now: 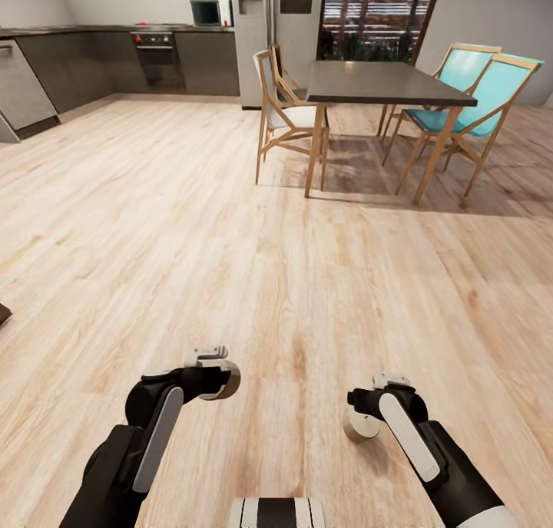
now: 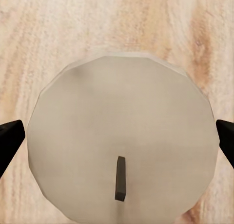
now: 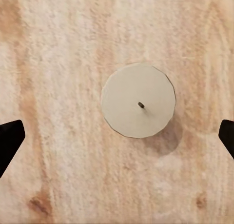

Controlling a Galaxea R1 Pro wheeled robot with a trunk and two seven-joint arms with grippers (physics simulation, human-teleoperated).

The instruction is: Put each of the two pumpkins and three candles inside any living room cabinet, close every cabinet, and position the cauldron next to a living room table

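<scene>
Frame edges are cutting both fingertips [image 2: 10, 136] beside the left candle [image 2: 122, 136] so grip contact is staying unclear, the right wrist's fingertips [image 3: 9, 138] are likewise being cropped, and the dark object [image 1: 4, 315] at the floor's far left is being clipped beyond recognition.

A light wood floor [image 3: 58, 151] bears one cream candle [image 3: 138, 100], standing upright.
</scene>
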